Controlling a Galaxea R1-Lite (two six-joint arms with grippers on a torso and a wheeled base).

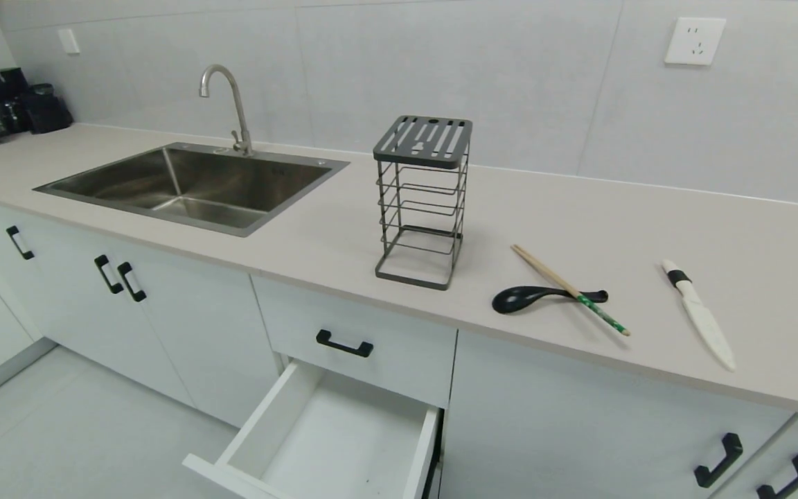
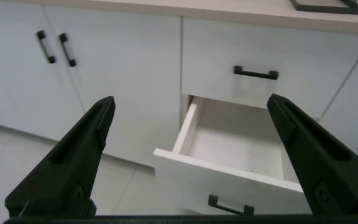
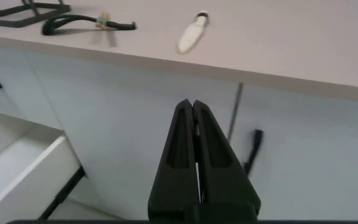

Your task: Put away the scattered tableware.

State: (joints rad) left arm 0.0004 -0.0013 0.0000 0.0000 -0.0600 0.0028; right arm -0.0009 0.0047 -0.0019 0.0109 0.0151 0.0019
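Black plastic spoon [image 1: 530,298], green-tipped wooden chopsticks [image 1: 569,287] crossing it, white knife [image 1: 698,313] lying lower right on beige counter [image 1: 579,208]. Left claw [image 2: 191,102] gaping wide before open white drawer [image 1: 330,443]; right claw [image 3: 193,106] pinching closed, empty.

Chopsticks [image 1: 553,273] lie across the black spoon [image 1: 514,299] handle — white knife [image 1: 701,319] apart.

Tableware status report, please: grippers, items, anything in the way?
Left gripper open, right gripper shut, both empty. Spoon, chopsticks, knife on counter. Chopsticks cross spoon handle; drawer open below.
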